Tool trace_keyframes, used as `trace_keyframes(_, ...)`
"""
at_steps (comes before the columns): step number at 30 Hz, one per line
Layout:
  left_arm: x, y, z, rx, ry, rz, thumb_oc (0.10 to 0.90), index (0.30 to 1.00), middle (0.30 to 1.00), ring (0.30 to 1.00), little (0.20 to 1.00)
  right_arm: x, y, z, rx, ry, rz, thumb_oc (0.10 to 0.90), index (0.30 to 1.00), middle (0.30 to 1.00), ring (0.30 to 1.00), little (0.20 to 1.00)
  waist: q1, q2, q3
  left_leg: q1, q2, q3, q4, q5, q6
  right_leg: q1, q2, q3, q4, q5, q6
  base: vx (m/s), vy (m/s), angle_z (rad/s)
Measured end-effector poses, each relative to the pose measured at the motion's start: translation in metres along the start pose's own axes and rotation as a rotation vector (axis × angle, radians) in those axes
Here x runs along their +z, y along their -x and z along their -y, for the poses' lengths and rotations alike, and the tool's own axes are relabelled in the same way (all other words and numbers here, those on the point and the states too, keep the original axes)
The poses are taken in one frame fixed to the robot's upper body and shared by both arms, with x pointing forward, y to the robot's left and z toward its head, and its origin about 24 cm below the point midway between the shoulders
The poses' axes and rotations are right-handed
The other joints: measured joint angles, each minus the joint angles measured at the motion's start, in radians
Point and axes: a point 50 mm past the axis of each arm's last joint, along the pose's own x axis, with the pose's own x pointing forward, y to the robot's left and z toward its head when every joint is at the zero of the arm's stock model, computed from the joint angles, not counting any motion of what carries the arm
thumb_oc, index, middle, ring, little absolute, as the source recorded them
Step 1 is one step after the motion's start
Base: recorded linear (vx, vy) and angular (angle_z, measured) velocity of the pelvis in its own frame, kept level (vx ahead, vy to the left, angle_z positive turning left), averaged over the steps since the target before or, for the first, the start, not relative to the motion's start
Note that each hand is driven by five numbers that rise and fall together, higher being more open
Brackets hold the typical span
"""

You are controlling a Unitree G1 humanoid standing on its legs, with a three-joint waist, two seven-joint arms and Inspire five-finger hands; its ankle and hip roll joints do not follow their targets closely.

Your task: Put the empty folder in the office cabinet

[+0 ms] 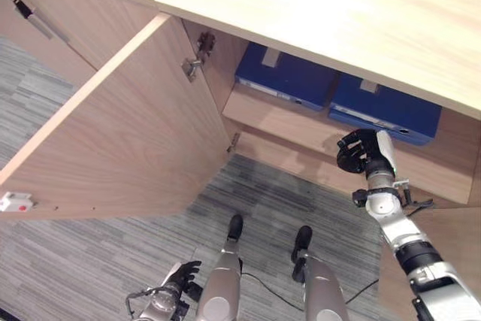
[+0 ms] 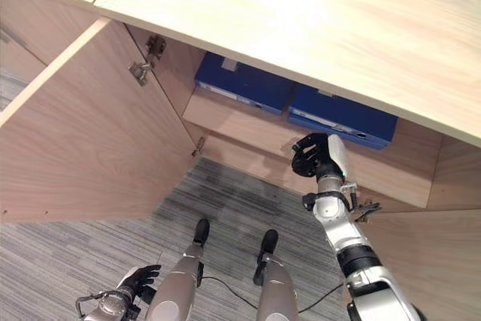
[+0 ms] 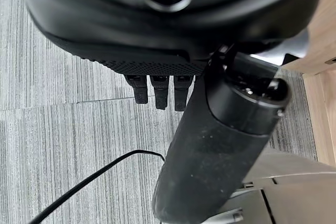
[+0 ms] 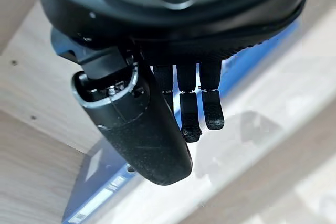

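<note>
Two blue folders lie flat side by side on the shelf (image 1: 278,119) inside the open office cabinet: one on the left (image 1: 289,77) and one on the right (image 1: 387,107). My right hand (image 1: 361,152) hovers just in front of the shelf edge, below the right folder. In its wrist view the fingers (image 4: 212,109) hang relaxed with nothing between them and the thumb (image 4: 142,129), and the right folder's blue cover (image 4: 239,66) shows just past them. My left hand (image 1: 180,276) hangs low at my left side over the carpet, with fingers (image 3: 160,90) relaxed and empty.
The cabinet's left door (image 1: 128,133) stands wide open and juts out over the grey carpet (image 1: 75,261). It has a small white latch (image 1: 15,201) at its edge and hinges (image 1: 194,65). The wooden cabinet top (image 1: 338,13) overhangs the shelf. A closed neighbouring door carries a handle (image 1: 26,13).
</note>
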Motion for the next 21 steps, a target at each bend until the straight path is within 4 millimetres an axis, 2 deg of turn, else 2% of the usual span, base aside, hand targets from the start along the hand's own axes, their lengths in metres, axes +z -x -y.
trace_keyframes(4, 0.001, 0.000, 0.003, -0.002, -0.014, 0.017, 0.800, 0.900, 0.900, 0.900, 0.900, 0.019, -0.020, 0.016, -0.059, 0.024, 0.041, 0.400, 0.300, 0.300, 0.300, 0.300, 0.023, 0.003, -0.001, -0.008, 0.000, -0.003, 0.003, 0.000, 0.000, -0.005, 0.000, -0.003, 0.000, 0.002, -0.002, 0.00, 0.000, 0.00)
trace_keyframes(9, 0.002, 0.000, 0.004, -0.006, -0.020, 0.022, 0.800, 0.900, 0.900, 0.900, 0.900, 0.038, -0.039, 0.025, -0.088, 0.048, 0.067, 0.400, 0.300, 0.300, 0.300, 0.300, 0.041, 0.004, -0.002, -0.014, -0.001, -0.004, 0.003, 0.000, 0.000, -0.009, 0.000, -0.005, 0.000, 0.002, -0.003, 0.00, 0.000, 0.00)
trace_keyframes(12, 0.004, 0.000, 0.004, -0.008, -0.022, 0.033, 0.800, 0.900, 0.900, 0.900, 0.900, 0.037, -0.044, 0.027, -0.092, 0.070, 0.048, 0.400, 0.300, 0.300, 0.300, 0.300, 0.056, 0.007, -0.001, -0.017, -0.001, -0.008, 0.002, 0.000, 0.000, -0.008, -0.001, -0.009, -0.001, 0.002, -0.002, 0.01, 0.000, 0.04)
trace_keyframes(17, 0.010, 0.000, 0.008, -0.025, -0.041, 0.067, 0.800, 0.900, 0.900, 0.900, 0.900, 0.025, -0.049, 0.030, -0.089, 0.120, -0.027, 0.400, 0.300, 0.300, 0.300, 0.300, 0.081, 0.030, 0.001, -0.027, -0.002, -0.025, 0.003, 0.002, 0.001, -0.009, 0.000, -0.025, -0.003, 0.001, -0.001, 0.01, 0.003, 0.08)
trace_keyframes(21, 0.010, 0.000, 0.012, -0.035, -0.034, 0.070, 0.800, 0.900, 0.900, 0.900, 0.900, 0.026, -0.049, 0.026, -0.069, 0.145, -0.026, 0.400, 0.300, 0.300, 0.300, 0.300, 0.085, 0.046, 0.008, -0.028, -0.002, -0.027, 0.002, 0.005, 0.002, -0.008, 0.000, -0.027, -0.002, -0.002, 0.001, 0.00, 0.001, 0.01)
